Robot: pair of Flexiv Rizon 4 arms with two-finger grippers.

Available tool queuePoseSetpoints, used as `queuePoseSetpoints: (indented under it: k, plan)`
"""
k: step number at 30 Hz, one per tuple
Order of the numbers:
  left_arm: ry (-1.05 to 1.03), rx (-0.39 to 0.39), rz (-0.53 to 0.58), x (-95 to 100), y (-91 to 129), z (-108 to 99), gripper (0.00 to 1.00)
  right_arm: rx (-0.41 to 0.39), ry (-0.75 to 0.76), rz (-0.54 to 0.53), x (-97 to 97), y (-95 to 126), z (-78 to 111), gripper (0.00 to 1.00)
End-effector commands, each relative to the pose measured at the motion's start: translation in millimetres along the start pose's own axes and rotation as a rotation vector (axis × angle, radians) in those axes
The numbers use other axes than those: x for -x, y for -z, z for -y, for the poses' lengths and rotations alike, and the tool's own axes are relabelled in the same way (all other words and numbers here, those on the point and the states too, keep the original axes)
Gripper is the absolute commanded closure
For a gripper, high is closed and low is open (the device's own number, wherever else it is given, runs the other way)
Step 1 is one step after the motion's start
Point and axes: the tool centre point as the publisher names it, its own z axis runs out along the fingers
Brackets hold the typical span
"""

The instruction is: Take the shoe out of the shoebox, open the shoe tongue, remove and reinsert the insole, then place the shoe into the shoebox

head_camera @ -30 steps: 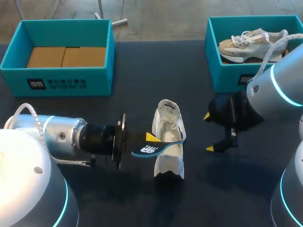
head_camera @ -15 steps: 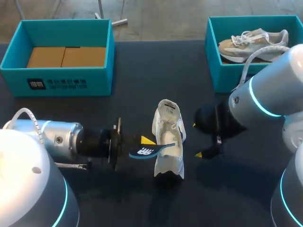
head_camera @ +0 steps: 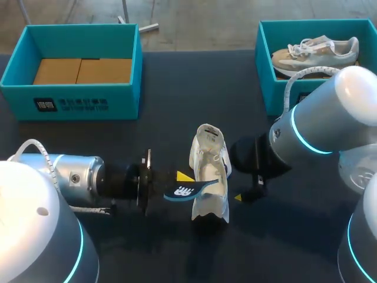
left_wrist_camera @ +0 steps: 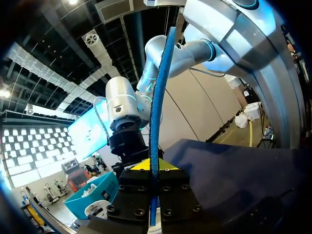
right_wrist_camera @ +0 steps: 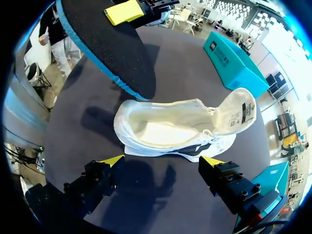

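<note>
Teal shoebox (head_camera: 273,94) holds beige shoe (head_camera: 315,53)

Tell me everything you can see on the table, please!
white shoe: one, white, middle of the table.
insole: one, dark with a blue edge, held over the white shoe.
left shoebox: one, teal, far left, with brown cardboard inside.
right shoebox: one, teal, far right.
beige shoe: one, beige, inside the right shoebox.
table: one, black.
left gripper: one, yellow tips, shut on the insole.
right gripper: one, yellow tips, open, beside the white shoe.
</note>
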Motion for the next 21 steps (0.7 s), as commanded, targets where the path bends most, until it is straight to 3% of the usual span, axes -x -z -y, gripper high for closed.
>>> queuePoseSetpoints:
  k: [1, 7, 16, 21]
  plan:
    - [-0.016, -0.021, 0.007, 3.7, -4, -1, 1.0, 0.0, 0.0, 0.001, -0.3, -2, -0.5, 0.0]
    - [-0.023, -0.02, -0.002, 10.2, -10, -6, 1.0, 0.0, 0.0, 0.001, -0.3, -2, -0.5, 0.0]
    - [-0.016, -0.023, 0.002, 14.4, -21, -25, 1.0, 0.0, 0.019, -0.026, 10.7, -4, 18.8, 0.0]
    - [-0.013, -0.023, 0.013, 13.6, -25, -33, 1.0, -0.003, 0.021, -0.03, 16.6, -5, 19.9, 0.0]
